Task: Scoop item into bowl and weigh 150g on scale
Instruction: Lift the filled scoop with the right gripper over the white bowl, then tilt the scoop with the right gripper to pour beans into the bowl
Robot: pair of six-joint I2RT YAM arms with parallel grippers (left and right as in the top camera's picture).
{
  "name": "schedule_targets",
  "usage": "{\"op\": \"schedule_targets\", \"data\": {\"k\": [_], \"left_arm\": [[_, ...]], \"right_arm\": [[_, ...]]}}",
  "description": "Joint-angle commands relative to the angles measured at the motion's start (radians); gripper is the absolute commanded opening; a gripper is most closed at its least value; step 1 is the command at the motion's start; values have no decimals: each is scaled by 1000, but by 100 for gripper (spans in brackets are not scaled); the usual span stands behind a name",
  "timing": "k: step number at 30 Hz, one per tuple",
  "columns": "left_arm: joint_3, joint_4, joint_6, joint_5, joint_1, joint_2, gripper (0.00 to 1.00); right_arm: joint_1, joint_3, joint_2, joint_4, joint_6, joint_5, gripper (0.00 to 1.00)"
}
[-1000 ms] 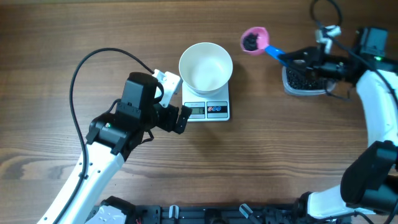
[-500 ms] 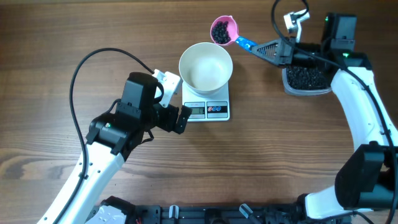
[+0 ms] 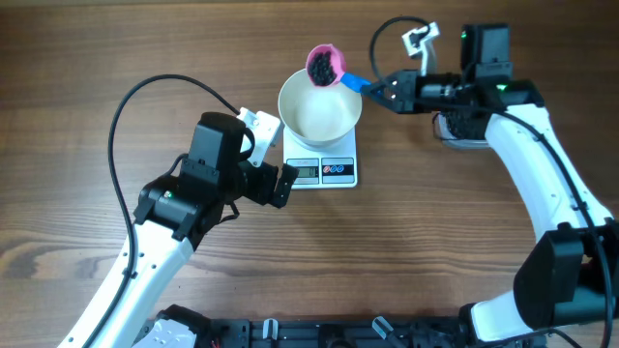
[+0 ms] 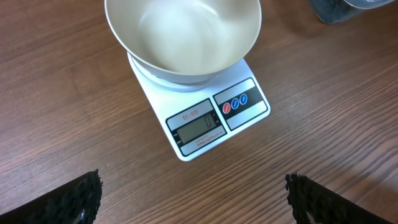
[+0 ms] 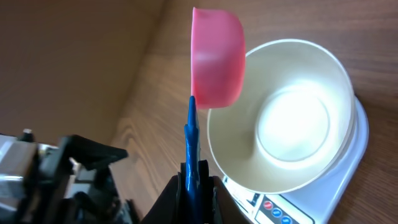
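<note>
The item (image 3: 325,66) is a small heap of tiny round black pieces. It fills the cup of a pink scoop (image 3: 324,63) in the upper centre of the overhead view. The scoop's mouth faces up, so the dark pieces show clearly against the pink. The scoop hangs over the upper edge of the bowl (image 3: 319,116), and its blue handle (image 3: 352,82) runs down and to the right into the right gripper (image 3: 373,91). That gripper is clamped tight on the handle, which the right wrist view shows as a thin blue blade between the closed fingers.

The bowl is round, white and smooth. It sits on the scale (image 3: 323,172), a flat white rectangle with a grey display and three round buttons along its lower edge. In the left wrist view the display seems to show a single zero.

The left gripper (image 3: 275,155) is to the left of the scale with its jaws spread wide, holding nothing. More black pieces lie in a clear tub (image 3: 453,132) on the wooden worktop (image 3: 435,242), upper right, mostly hidden by the right arm.
</note>
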Motion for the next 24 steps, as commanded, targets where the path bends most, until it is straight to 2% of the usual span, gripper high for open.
{"op": "schedule_targets", "data": {"k": [1, 6, 24], "left_arm": [[-6, 3, 2, 16, -5, 3, 100], [-6, 3, 1, 16, -5, 3, 100], [-6, 3, 1, 16, -5, 3, 100]], "right_arm": [[30, -7, -21, -24, -82, 151, 4], [48, -7, -65, -47, -101, 224, 4], [53, -7, -81, -97, -263, 245, 4]]}}
